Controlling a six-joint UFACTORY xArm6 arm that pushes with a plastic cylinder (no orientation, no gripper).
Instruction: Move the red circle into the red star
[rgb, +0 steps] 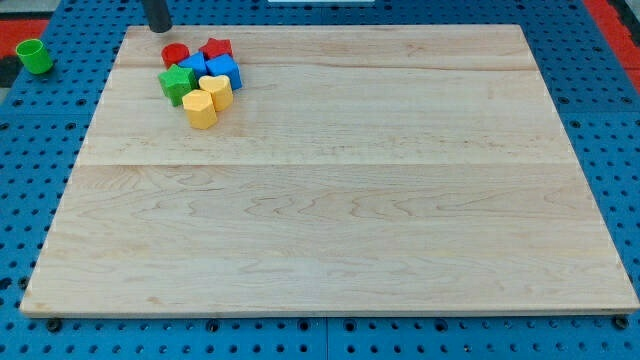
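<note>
The red circle (175, 55) sits near the view's top left of the wooden board (340, 200). The red star (217, 48) lies a little to its right, with a blue block (195, 62) between them. My tip (159, 28) stands at the board's top edge, just above and left of the red circle, apart from it. Below the red blocks sit a second blue block (226, 72), a green star (177, 83) and two yellow blocks (216, 91) (200, 109), all packed in one cluster.
A small green cup (35, 56) stands off the board at the view's far left, on the blue pegboard (30, 200) that surrounds the board.
</note>
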